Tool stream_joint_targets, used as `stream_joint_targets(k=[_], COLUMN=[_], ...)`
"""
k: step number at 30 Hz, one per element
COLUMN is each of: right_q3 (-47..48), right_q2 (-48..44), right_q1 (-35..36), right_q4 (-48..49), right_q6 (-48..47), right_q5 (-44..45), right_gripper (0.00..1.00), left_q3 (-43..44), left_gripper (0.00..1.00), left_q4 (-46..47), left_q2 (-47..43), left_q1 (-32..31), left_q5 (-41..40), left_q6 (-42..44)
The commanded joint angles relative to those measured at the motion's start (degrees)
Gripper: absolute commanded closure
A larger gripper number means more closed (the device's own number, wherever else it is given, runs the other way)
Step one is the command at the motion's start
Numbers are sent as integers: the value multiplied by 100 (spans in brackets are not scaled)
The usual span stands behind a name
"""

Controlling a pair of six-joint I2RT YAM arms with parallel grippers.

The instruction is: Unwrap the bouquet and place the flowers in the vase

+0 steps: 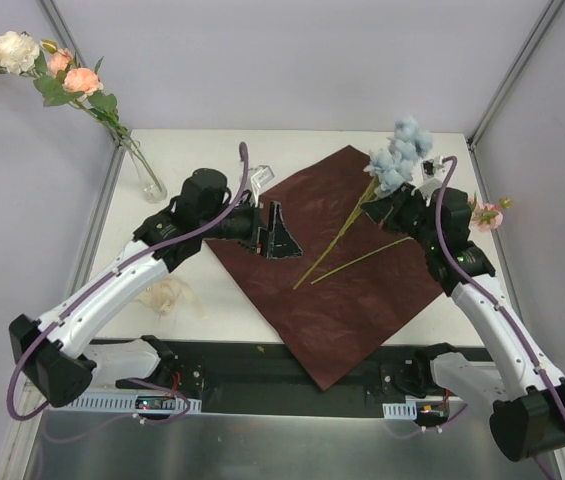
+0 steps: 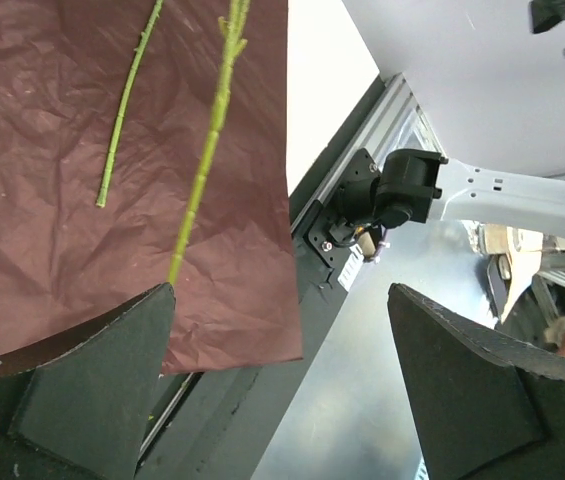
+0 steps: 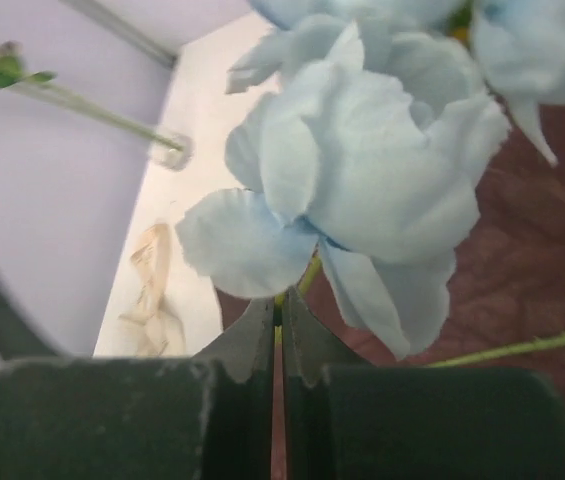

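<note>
Where the wrapping paper [image 1: 347,300] lies unfolded and flat across the middle of the desk [image 1: 212,160], one corner hangs over the near edge between the two arm bases. The right pincer [image 1: 399,203] stands at the far right corner of the paper with its jaws pressed together on the green stem of the blue flowers [image 1: 404,150]. In the right wrist view the grip sits just beneath the lowest bloom. These blooms are lifted above the paper, and the held stem [image 1: 332,245] slants down toward the middle of the sheet. A second, thinner stem [image 1: 362,260] lies on the paper beside it, and its upper end passes behind the right arm. A pink flower [image 1: 484,212] shows at the right edge of the desk, just beside that arm

The left pincer [image 1: 272,235] hovers over the left edge of the paper with its jaws wide apart and nothing between them. In the left wrist view the thinner stem lies clear of the fingertips, while the thicker one runs down behind the left fingertip

The vase [image 1: 148,180] stands at the far left corner of the desk, well apart from both pincers. It holds the pink and cream flowers [image 1: 22,55], which lean out to the left beyond the desk edge. The ribbon [image 1: 170,296] lies loose on the bare desk to the left of the paper, near the left arm
</note>
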Motion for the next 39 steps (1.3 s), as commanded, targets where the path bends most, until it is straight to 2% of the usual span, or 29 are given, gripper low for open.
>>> stream_joint_targets(k=[1, 6, 10, 14, 19, 23, 29, 35, 36, 37, 39], right_q3=[400, 278, 145, 154, 162, 180, 250, 382, 417, 504, 601], right_q2=[-183, -183, -200, -192, -191, -148, -60, 107, 125, 142, 169], right_q1=[224, 435, 620, 796, 910, 963, 1016, 1112, 1113, 1113, 1104], right_q4=[719, 842, 1299, 1396, 1414, 1414, 1405, 1353, 1239, 1160, 915], right_q6=[-777, -945, -927, -1032, -1050, -1050, -1050, -1041, -1059, -1129, -1182], right_q5=[-1248, -1924, -2488, -2840, -3033, -3139, -3139, -3166, -3122, -3087, -2955], right_gripper=[100, 100, 100, 100, 100, 100, 100, 99, 96, 87, 75], left_q3=[400, 146, -276, -540, -400, -312, -434, -487, -496, -505, -523], left_gripper=[14, 13, 13, 19, 27, 41, 60, 91, 96, 100, 100], left_q4=[300, 1046, 2528, 3454, 3509, 3535, 4132, 4318, 4239, 4143, 3756], left_q2=[544, 835, 1002, 1187, 1406, 1529, 1556, 1425, 1372, 1319, 1091], left_q1=[-34, -34, -34, -26, -34, -26, -34, -26, -34, -26, -26], left_q5=[605, 640, 877, 1071, 1247, 1431, 1722, 1889, 1802, 1714, 1503], left_q6=[-260, -726, -1418, -1903, -1922, -1930, -2159, -2028, -1958, -1739, -1501])
